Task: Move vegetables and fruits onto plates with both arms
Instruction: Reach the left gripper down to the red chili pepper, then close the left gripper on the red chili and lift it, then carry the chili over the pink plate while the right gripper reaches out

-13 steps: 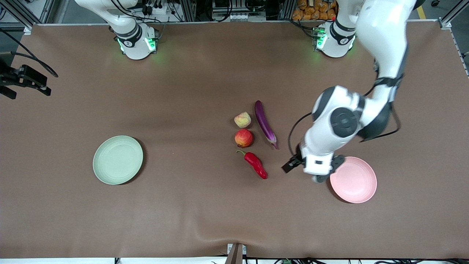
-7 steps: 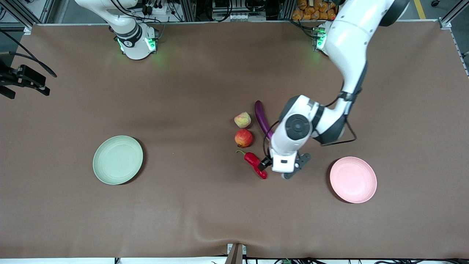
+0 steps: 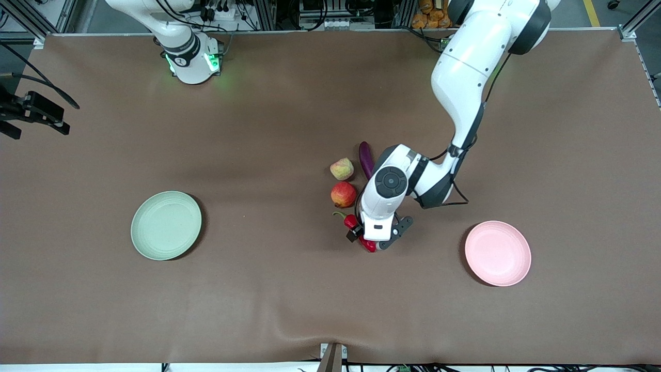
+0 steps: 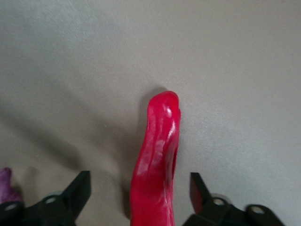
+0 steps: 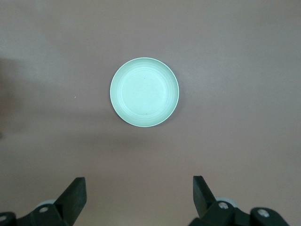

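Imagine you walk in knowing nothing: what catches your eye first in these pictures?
The left arm's pincer, open, straddles the red chili pepper lying on the table, beside the round red fruit. The empty pale pink plate lies toward the left arm's end. The right pincer hangs open, high over the pale green plate.

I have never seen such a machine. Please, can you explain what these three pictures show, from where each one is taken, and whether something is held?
Two white robot arms stand at a brown table. The wide picture comes from a high camera facing them; the other two come from cameras on the arms' wrists.

On the table lie a red chili pepper, a round red fruit, a paler peach-like fruit and a purple eggplant, with a green plate and a pink plate toward the two ends.

The left gripper is low over the chili, fingers open on either side of it. Nothing is held. The right gripper waits, open, high above the green plate.
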### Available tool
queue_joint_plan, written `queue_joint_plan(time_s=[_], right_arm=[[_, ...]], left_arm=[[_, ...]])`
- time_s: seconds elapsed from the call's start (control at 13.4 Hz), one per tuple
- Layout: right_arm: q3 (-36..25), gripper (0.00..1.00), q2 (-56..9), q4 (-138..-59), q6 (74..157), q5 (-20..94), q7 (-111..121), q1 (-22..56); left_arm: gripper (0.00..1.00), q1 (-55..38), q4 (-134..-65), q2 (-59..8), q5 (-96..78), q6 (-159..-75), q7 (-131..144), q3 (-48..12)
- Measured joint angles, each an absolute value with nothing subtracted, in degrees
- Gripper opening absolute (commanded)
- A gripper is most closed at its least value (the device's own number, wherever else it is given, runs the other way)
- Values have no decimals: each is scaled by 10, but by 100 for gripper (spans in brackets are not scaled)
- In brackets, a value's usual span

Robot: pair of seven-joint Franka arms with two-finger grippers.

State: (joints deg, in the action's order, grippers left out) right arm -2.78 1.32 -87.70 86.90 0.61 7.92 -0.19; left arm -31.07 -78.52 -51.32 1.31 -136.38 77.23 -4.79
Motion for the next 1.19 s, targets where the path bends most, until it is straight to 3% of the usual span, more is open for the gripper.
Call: queue_joint_plan(time_s=[0.07, 0.67, 0.82, 1.19], right_arm=[[-28, 100, 13, -877, 869, 6, 79, -2], [-29, 100, 13, -877, 869, 7, 79, -3], [-29, 100, 13, -877, 869, 7, 79, -3], [-29, 100, 13, -877, 869, 8, 79, -3]], left_arm=[[0, -313, -784, -517, 13, -1366, 772, -47], [0, -306, -752, -487, 13, -1372, 770, -18], [0, -268, -749, -446, 13, -1369, 749, -13], [0, -154, -755, -372, 7, -1270, 531, -17]])
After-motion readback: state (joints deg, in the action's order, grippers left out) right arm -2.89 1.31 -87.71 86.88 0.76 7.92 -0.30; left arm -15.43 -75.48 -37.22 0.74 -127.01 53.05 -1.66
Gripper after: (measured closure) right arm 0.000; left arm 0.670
